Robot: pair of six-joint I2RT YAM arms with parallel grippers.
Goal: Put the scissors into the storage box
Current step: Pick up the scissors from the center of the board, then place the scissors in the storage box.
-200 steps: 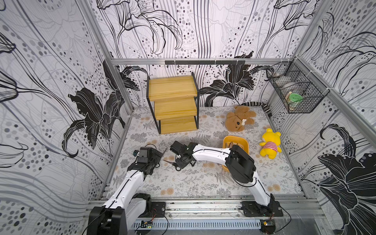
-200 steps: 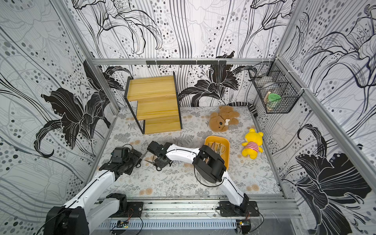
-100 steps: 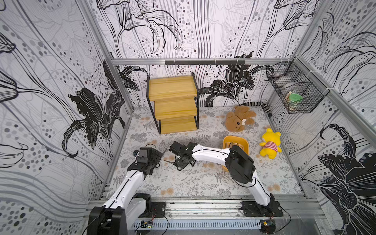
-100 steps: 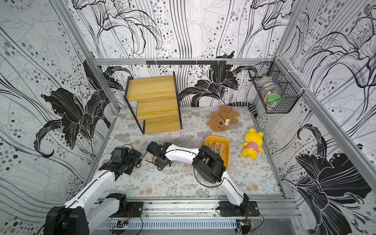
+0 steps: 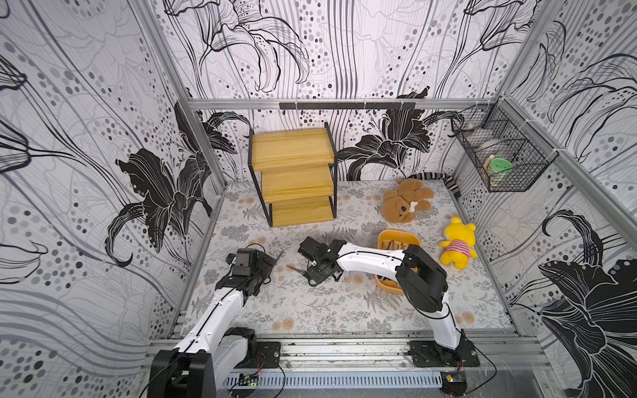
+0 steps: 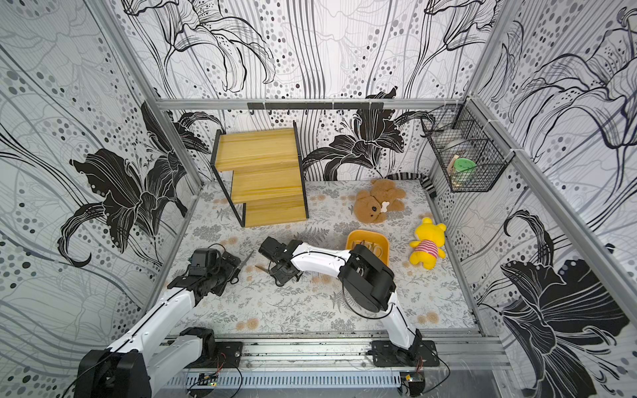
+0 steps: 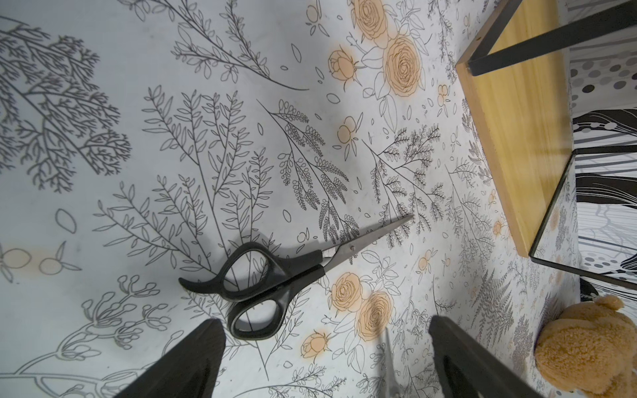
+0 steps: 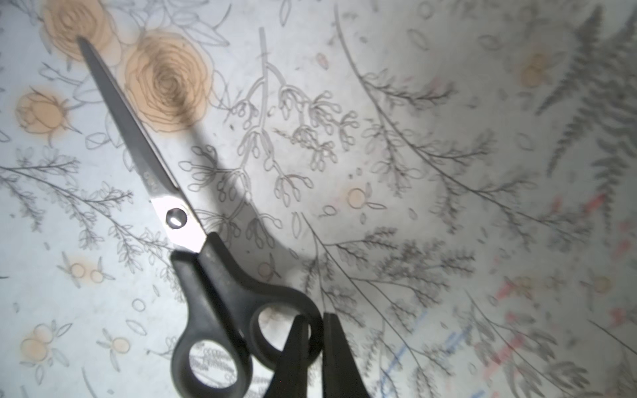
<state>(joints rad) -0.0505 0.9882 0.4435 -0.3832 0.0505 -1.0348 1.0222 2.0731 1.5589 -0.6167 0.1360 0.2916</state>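
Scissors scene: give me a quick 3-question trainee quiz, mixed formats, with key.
1. True or false: the right gripper is shut on a handle loop of the black scissors.
2. The left gripper is: A) open, holding nothing; B) shut, holding nothing; C) shut on a toy.
3. Which arm partly hides the storage box in both top views?
Key: 1 true; 2 A; 3 the right arm.

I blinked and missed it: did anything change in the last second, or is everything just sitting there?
The right gripper pinched shut on a handle ring of the black-handled scissors; its arm shifted a little to the right. The left gripper stayed open over the second black pair. The storage box, brown teddy, yellow bear and wooden shelf did not move.
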